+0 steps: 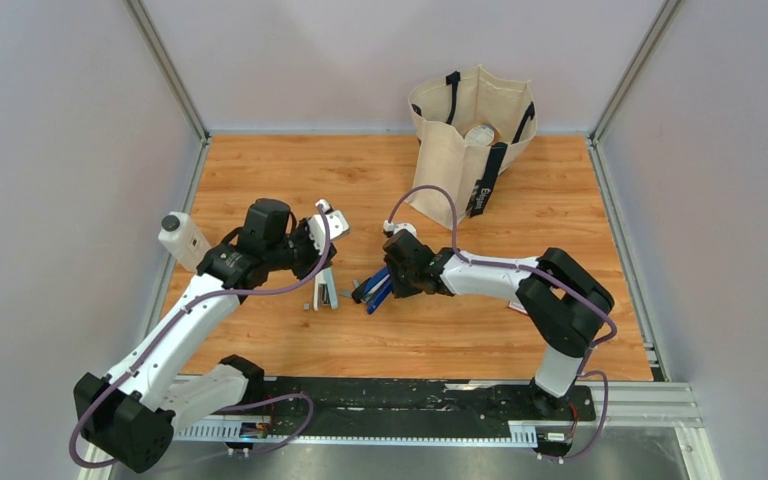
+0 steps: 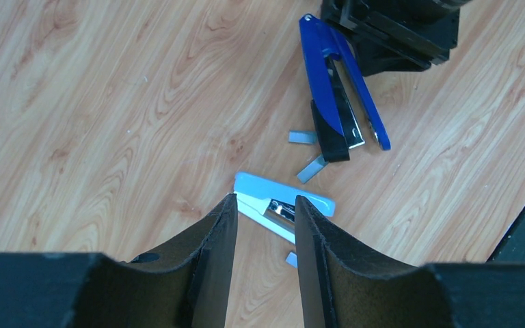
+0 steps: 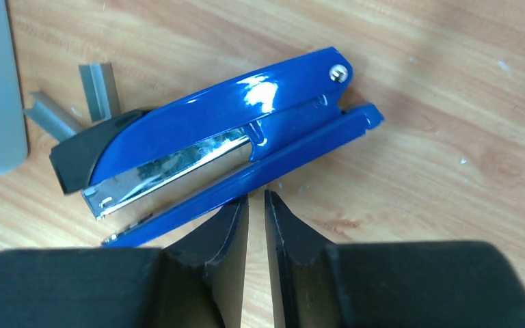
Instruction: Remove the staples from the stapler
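We see the right gripper (image 3: 256,199) nearly closed and empty, with the stapler (image 3: 225,116) just beside its tips at twelve o'clock. The left gripper (image 2: 265,200) hangs half open over a pale stapler (image 2: 284,193).

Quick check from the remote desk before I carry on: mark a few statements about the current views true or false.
1. The stapler lies swung open on the table. True.
2. Loose staple strips lie on the wood beside its black end. True.
3. The left pincer is over the stapler. False: its tips frame the pale stapler, and the dark-blue one lies further off.
4. The tote bag lies flat at the near edge. False: it stands upright at the far edge.
5. The right pincer holds the stapler up off the wood. False: the stapler lies on the wood, with the pincer tips at its lower arm.
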You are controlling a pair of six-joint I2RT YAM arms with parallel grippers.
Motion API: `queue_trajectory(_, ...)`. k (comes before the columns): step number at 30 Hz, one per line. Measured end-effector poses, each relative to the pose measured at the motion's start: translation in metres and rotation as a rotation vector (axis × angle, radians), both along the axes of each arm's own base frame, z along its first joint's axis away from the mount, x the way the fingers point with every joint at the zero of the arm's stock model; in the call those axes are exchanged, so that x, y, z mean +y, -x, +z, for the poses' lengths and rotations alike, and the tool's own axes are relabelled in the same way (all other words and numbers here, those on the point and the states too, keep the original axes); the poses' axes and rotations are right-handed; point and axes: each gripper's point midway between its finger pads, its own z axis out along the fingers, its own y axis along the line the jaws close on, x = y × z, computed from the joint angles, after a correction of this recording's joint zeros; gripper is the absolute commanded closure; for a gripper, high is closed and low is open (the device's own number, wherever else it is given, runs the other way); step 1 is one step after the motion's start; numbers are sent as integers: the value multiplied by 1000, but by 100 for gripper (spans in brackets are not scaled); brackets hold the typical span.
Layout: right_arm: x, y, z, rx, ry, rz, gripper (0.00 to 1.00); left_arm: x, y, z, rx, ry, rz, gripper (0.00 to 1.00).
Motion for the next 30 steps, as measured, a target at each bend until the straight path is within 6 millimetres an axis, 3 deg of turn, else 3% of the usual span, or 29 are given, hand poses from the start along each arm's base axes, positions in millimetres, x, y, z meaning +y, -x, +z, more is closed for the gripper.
queue_trajectory(1, 1, -4, 0, -5, 6, -6, 77, 1, 1, 0, -2, 0, -1, 55)
queue_trajectory(5, -4, -7, 1, -7, 26, -33, 40, 5, 8, -7, 1, -11, -3, 55)
queue_trajectory(10, -19, 10, 17, 36, 13, -99, 16, 7, 9, -12, 4, -25, -5, 55)
queue_trajectory(13, -19, 16, 40, 40, -51, -151, 17, 7, 9, -12, 3, -25, -6, 55)
queue_trajectory(16, -10, 15, 55, 47, -119, -191, 25, 7, 9, -12, 3, -25, -6, 55)
queue_trajectory(19, 2, 15, 51, 74, -127, -197, 33, 7, 10, -12, 2, -24, -5, 55)
queue_trajectory(26, 31, 25, 24, 131, -88, -165, 41, 9, 10, -7, -20, -23, -1, 55)
queue_trajectory(30, 36, 27, 24, 133, -92, -163, 59, 11, 12, -10, -16, -27, -1, 55)
